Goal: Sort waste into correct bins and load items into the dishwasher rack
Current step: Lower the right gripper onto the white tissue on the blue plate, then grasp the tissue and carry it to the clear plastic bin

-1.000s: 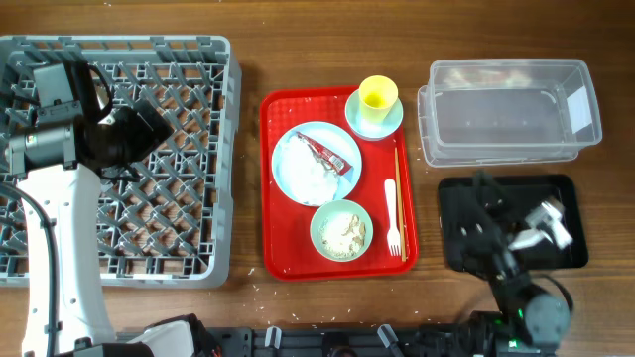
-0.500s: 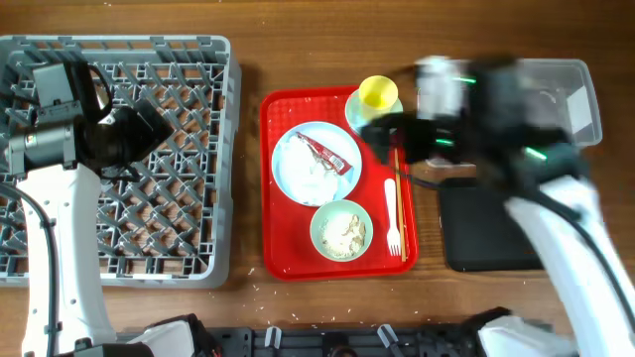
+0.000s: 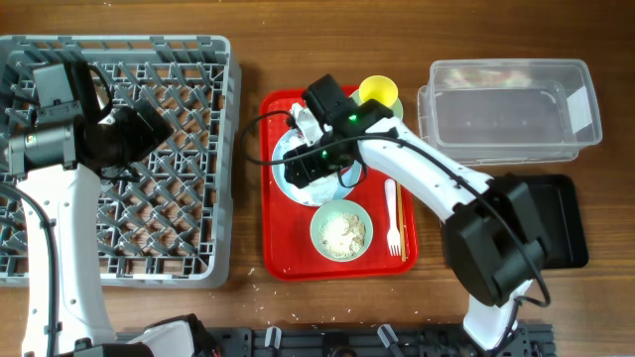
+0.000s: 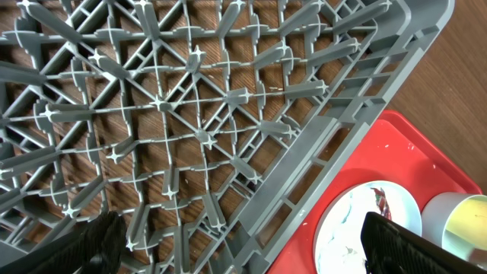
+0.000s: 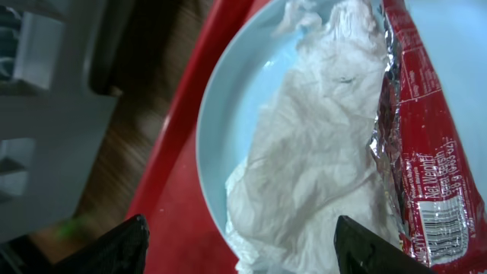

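My right gripper (image 3: 313, 164) hovers low over the pale blue plate (image 3: 282, 183) on the red serving tray (image 3: 278, 248). It is open, and its fingers straddle the crumpled white napkin (image 5: 319, 152) without touching it. The red foil wrapper (image 5: 422, 152) lies along the napkin's right side. A bowl (image 3: 340, 230) with rice scraps sits in front of the plate. The yellow cup (image 3: 378, 91) stands on a saucer behind it. The white fork (image 3: 392, 218) and the chopsticks (image 3: 399, 193) lie at the tray's right. My left gripper (image 3: 149, 129) hangs open over the grey dishwasher rack (image 3: 189, 198).
A clear tub (image 3: 511, 109) stands at the back right. The black tray (image 3: 566, 223) lies in front of it, half hidden by my right arm, which stretches across from the front right. Small crumbs dot the wood near the rack's front corner.
My right arm has swung from above the black tray leftward to the plate on the red tray. My left arm has not moved.
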Robot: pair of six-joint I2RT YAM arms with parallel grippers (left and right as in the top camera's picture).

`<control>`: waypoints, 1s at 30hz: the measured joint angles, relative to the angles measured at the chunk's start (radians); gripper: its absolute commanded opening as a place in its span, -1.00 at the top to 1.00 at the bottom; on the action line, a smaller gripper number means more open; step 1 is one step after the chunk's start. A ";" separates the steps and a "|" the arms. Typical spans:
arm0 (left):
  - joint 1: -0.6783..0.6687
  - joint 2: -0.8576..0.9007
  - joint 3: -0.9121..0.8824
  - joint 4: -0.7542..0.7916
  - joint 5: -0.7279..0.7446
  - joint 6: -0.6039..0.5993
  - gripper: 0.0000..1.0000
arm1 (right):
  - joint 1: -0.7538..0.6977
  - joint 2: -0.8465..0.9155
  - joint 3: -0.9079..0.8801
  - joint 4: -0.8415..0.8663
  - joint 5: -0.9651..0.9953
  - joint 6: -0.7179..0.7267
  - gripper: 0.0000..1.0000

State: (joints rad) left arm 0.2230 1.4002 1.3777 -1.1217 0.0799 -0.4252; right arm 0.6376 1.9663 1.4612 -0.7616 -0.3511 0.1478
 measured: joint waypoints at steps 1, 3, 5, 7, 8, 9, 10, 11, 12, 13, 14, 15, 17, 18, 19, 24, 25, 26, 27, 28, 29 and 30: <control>0.000 0.000 0.000 0.000 0.000 0.000 -1.00 | 0.010 0.010 0.000 -0.003 0.031 0.000 -0.35; 0.000 0.000 0.000 0.000 0.000 0.000 -1.00 | 0.031 0.013 0.000 0.001 0.088 -0.001 -0.04; 0.000 0.000 0.000 0.000 0.000 0.000 -1.00 | 0.060 0.013 0.000 0.014 0.139 -0.005 0.10; 0.000 0.000 0.000 0.000 0.000 0.000 -1.00 | 0.088 0.013 0.000 0.027 0.181 -0.006 0.07; 0.000 0.000 0.000 0.000 0.000 0.000 -1.00 | 0.097 0.013 0.000 0.031 0.193 -0.007 0.07; 0.000 0.000 0.000 0.000 0.000 0.000 -1.00 | 0.104 0.013 0.000 0.035 0.203 -0.007 0.07; 0.000 0.000 0.000 0.000 0.000 0.000 -1.00 | 0.111 0.015 0.000 0.046 0.217 -0.007 0.07; 0.000 0.000 0.000 0.000 0.000 0.000 -1.00 | 0.118 0.018 0.000 0.055 0.234 -0.007 0.07; 0.000 0.000 0.000 0.000 0.000 0.000 -1.00 | 0.124 0.026 0.000 0.061 0.270 0.002 0.08; 0.000 0.000 0.000 0.000 0.000 0.000 -1.00 | 0.128 0.034 0.000 0.062 0.302 0.009 0.09; 0.000 0.000 0.000 0.000 0.000 0.000 -1.00 | 0.132 0.043 0.000 0.061 0.327 0.013 0.10; 0.000 0.000 0.000 0.000 0.000 0.000 -1.00 | 0.132 0.048 0.000 0.061 0.345 0.016 0.11; 0.000 0.000 0.000 0.000 0.000 0.000 -1.00 | 0.132 0.050 0.000 0.061 0.370 0.022 0.30; 0.000 0.000 0.000 0.000 0.000 0.000 -1.00 | 0.132 0.050 0.000 0.061 0.376 0.024 0.46; 0.000 0.000 0.000 0.000 0.000 0.000 -1.00 | 0.132 0.050 0.000 0.061 0.380 0.027 0.67; 0.000 0.000 0.000 0.000 0.000 0.000 -1.00 | 0.132 0.050 0.000 0.060 0.386 0.039 0.91; 0.000 0.000 0.000 0.000 0.000 0.000 -1.00 | 0.132 0.050 0.000 0.059 0.387 0.047 0.91; 0.000 0.000 0.000 0.000 0.000 0.000 -1.00 | 0.132 0.050 0.000 0.056 0.386 0.063 0.91; 0.000 0.000 0.000 0.000 0.000 0.000 -1.00 | 0.132 0.050 0.000 0.054 0.386 0.077 0.91; 0.000 0.000 0.000 0.000 0.000 0.000 -1.00 | 0.132 0.044 0.000 0.055 0.386 0.093 0.91; 0.000 0.000 0.000 0.000 0.000 0.000 -1.00 | 0.130 0.030 0.001 0.054 0.386 0.103 0.91; 0.000 0.000 0.000 0.000 0.000 0.000 -1.00 | 0.125 -0.012 0.006 0.054 0.386 0.116 0.92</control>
State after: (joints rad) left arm 0.2230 1.4002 1.3777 -1.1217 0.0799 -0.4252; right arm 0.7628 1.9541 1.4677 -0.7078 0.0353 0.2642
